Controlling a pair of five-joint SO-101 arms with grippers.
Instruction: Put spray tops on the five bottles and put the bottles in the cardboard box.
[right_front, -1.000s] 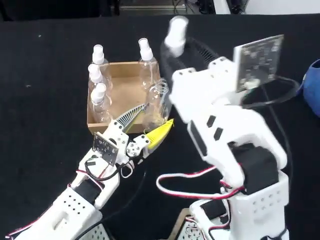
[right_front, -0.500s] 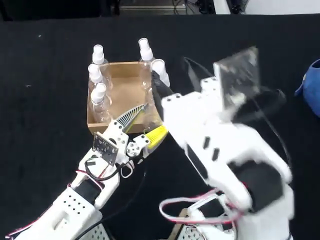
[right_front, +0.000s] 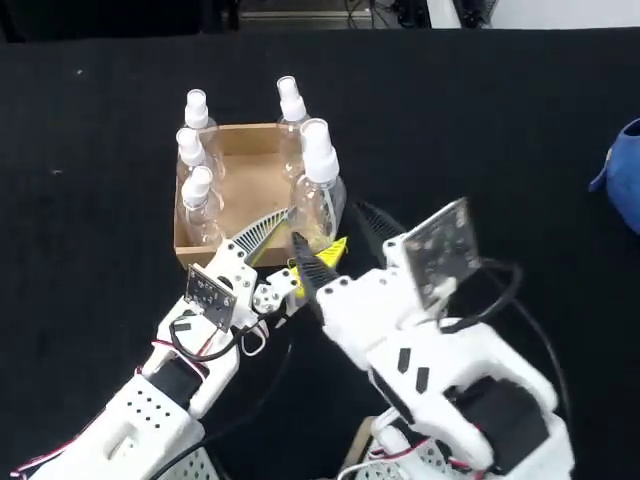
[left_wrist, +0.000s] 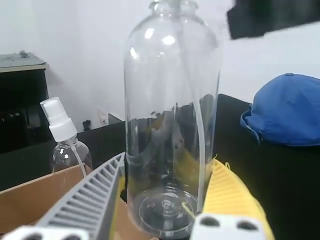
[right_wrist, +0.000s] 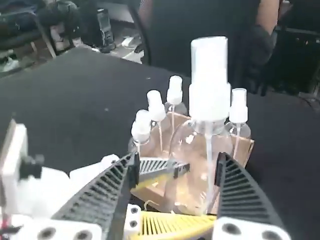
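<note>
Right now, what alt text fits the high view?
The left gripper holds a clear bottle, spray top on, at a near corner of the cardboard box. Four more capped bottles stand along its edges; the open right gripper flanks the held bottle.

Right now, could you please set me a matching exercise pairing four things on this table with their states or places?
1. large bottle
2. right gripper
3. blue cap
4. cardboard box

A. open, holding nothing
B. far off on the robot's right
C. gripped by the left gripper, spray top on
D. brown, open-topped

Pairs: 1-C, 2-A, 3-B, 4-D.
</note>
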